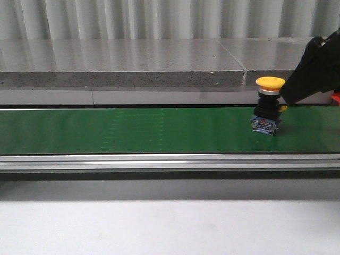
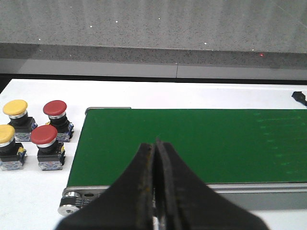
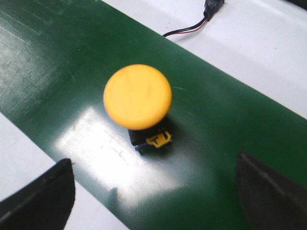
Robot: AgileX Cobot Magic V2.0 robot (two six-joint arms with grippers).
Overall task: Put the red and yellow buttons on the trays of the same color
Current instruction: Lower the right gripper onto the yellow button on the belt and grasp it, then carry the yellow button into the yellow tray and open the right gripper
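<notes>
The yellow button (image 1: 270, 105) stands on the green belt (image 1: 133, 130) at three o'clock, and the right hand (image 3: 153, 191), wide apart, should move in at a slant from the right around it.

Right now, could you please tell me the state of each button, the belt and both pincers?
Yellow button on belt: upright, ungripped.
Green belt: carries that one button only.
Right pincer: open, just to the right of the button.
Left pincer: shut, empty.
Two red buttons and two yellow buttons beside the belt: upright, untouched.
</notes>
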